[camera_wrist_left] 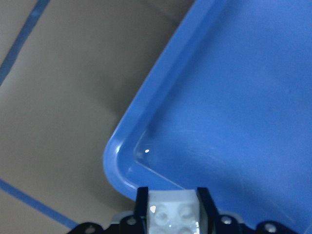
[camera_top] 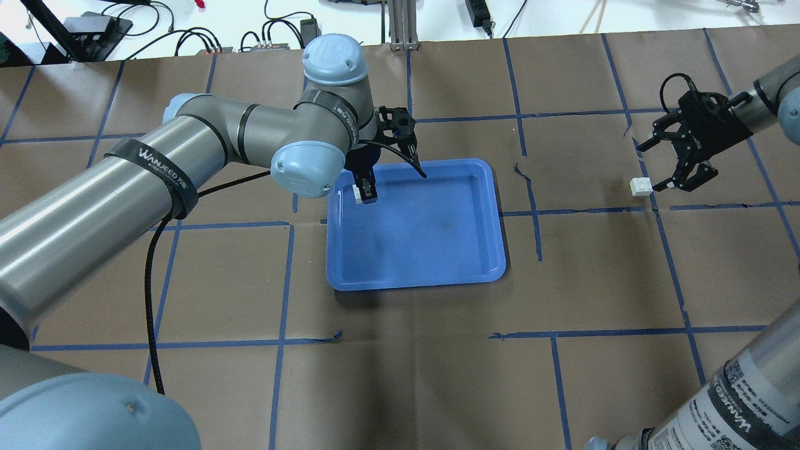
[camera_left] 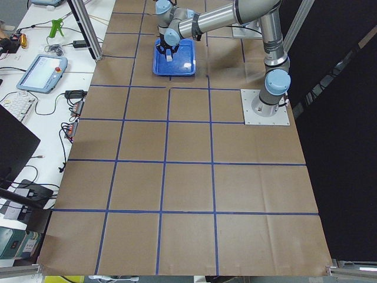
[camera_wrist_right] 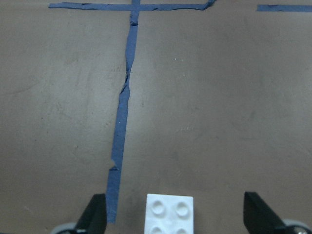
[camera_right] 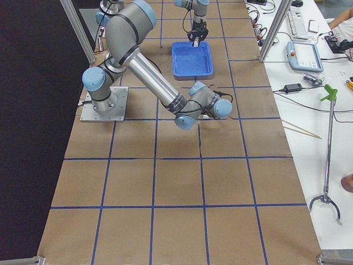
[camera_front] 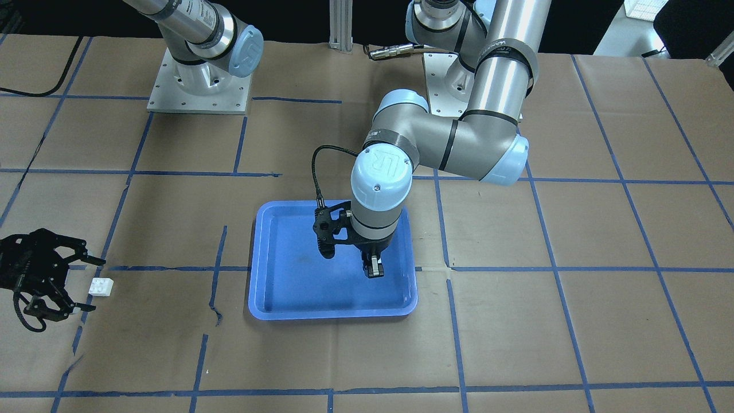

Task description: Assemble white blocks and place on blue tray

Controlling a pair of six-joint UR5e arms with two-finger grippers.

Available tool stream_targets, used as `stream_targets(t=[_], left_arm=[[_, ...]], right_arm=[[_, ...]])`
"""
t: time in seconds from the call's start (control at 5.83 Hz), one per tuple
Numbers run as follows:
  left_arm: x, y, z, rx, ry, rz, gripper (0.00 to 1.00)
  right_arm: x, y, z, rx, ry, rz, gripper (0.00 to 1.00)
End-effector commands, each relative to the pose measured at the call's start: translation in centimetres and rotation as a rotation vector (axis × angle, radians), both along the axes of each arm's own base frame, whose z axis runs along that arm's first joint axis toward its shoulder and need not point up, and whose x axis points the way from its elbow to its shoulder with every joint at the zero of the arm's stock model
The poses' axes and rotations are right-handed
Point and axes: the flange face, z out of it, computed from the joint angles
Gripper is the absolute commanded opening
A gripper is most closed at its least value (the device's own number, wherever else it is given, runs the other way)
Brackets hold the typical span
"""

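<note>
We are pinching the held white block [camera_wrist_left: 171, 214] in the left gripper [camera_top: 364, 191] above a corner of the blue tray [camera_top: 412, 285] while the right gripper [camera_top: 657, 164] is hanging spread over the loose white block [camera_top: 640, 185] on the brown paper [camera_top: 594, 269], where a skewed close is risking knocking it away.

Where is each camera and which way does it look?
Front: across the table, facing the robot; both arms, left gripper over blue tray.
Overhead: behind the robot, looking down; both arms, right gripper by loose block.
Left side: table's end, looking along it; left arm nearest.
Right side: opposite end; right arm nearest.
Left wrist: down at its held block and tray corner.
Right wrist: down at the loose block between its open jaws.
Shared: front and overhead show the tray.
</note>
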Motion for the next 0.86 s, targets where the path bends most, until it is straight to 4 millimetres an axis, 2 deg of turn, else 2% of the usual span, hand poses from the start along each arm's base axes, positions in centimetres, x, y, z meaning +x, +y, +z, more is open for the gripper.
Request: stream_targets(t=[0.0,0.34,0.51,0.69], left_arm=[[-4.5,2.3,-2.4,0.005,-0.003,-0.100,0.13],[-5.0,3.2,-4.1,-0.014,0.011,-0.100,0.14],[-4.8,4.0,-4.3,-0.005,0.009,-0.102,0.20],[-4.8,4.1,-5.3,0.012,0.007,-0.094,0.49]], right_arm=[[-0.9,0.8,-0.8,0.001,0.006,-0.014,1.00],[-1.2,0.8,-1.2,0.000,0.019,-0.016,1.00],[-1.2,0.7,-1.2,0.003,0.019,-0.025,0.99],[-1.2,0.7,-1.1,0.012,0.023,-0.047,0.82]])
